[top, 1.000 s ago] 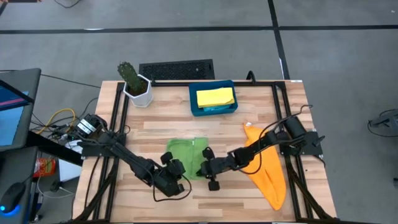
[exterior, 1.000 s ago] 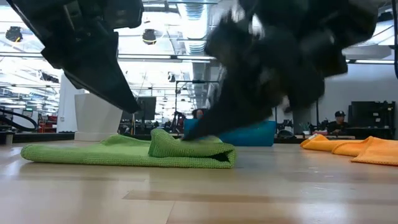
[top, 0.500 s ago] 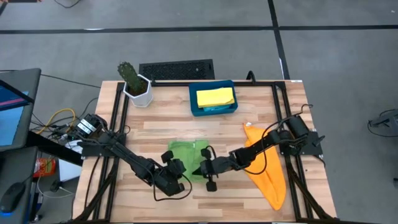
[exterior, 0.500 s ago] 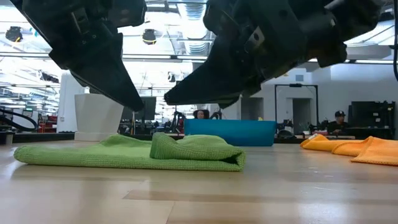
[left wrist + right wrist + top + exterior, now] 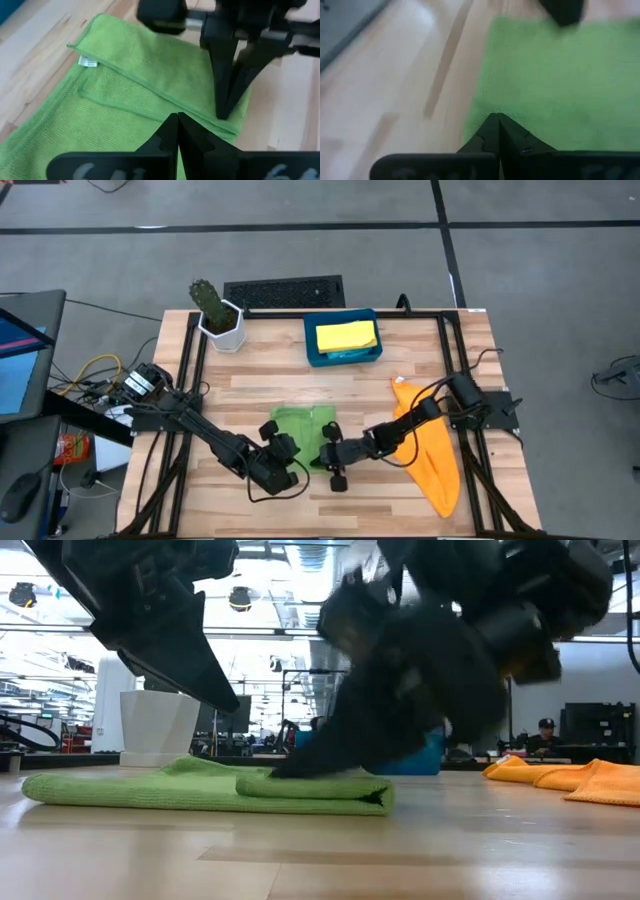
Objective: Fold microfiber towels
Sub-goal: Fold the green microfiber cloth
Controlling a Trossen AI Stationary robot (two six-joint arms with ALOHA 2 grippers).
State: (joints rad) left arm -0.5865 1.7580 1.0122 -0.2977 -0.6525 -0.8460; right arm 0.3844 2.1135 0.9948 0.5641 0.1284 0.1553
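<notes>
Left wrist view: green towel (image 5: 135,90) label (image 5: 87,62)

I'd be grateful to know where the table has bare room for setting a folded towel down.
Bare wood lies between the cactus pot and blue tray, and along the near-left edge. It is crowded around the green towel, where both arms work, and the orange towel.

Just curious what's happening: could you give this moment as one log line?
green towel: folded, flat on table | right tool: shut, tips on towel | left tool: shut, above towel | orange towel: waiting

Overhead looking straight down, table-level camera looking across, wrist cameras close — all sharing green towel (image 5: 303,424).
</notes>
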